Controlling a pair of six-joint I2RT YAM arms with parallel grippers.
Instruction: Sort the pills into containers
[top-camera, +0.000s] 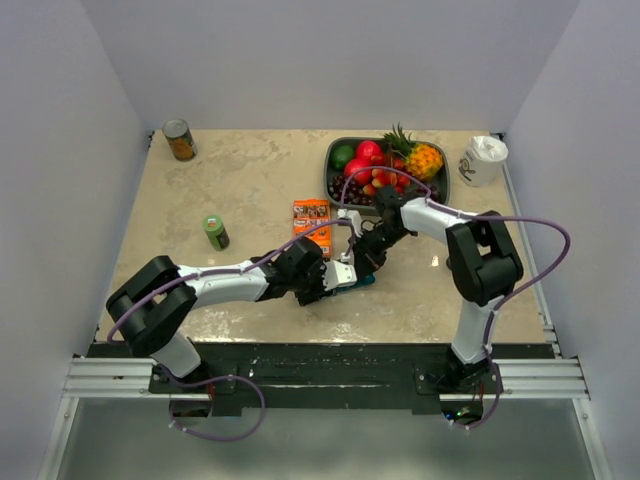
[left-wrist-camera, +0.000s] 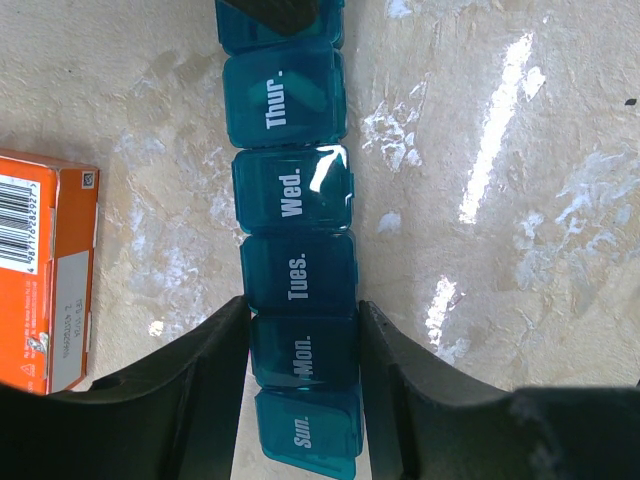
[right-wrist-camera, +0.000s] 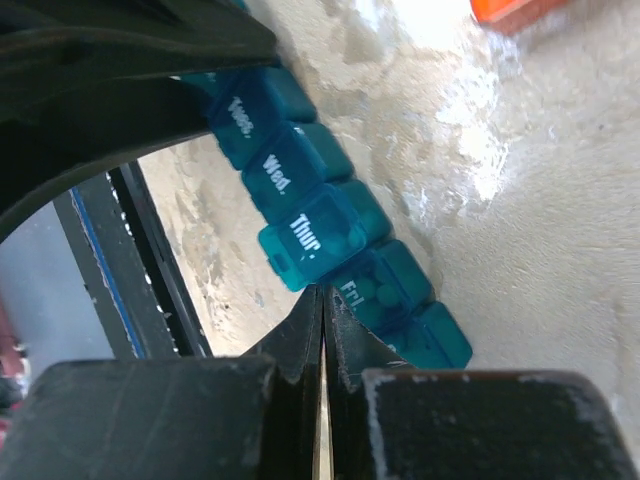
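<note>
The containers are one teal-blue pill organiser (left-wrist-camera: 295, 200), a strip of day-labelled lidded boxes lying on the table (top-camera: 358, 281). My left gripper (left-wrist-camera: 303, 335) is shut on it, with a finger pressed against each side of the "Mon." box. In the right wrist view the strip (right-wrist-camera: 320, 215) runs diagonally. My right gripper (right-wrist-camera: 323, 292) is shut with nothing between its fingers. Its tips rest at the edge of the "Thur." lid, beside the "Fri." box. Round pills (right-wrist-camera: 365, 290) show dimly through the "Fri." lid. In the top view both grippers (top-camera: 340, 275) (top-camera: 365, 255) meet over the strip.
An orange box (top-camera: 311, 222) (left-wrist-camera: 45, 270) lies just behind the strip. A green bottle (top-camera: 215, 232) stands further left and a can (top-camera: 180, 140) at the back left. A fruit tray (top-camera: 340, 190) and a white cup (top-camera: 484, 160) sit at the back right. The table's front edge (right-wrist-camera: 130, 270) is close.
</note>
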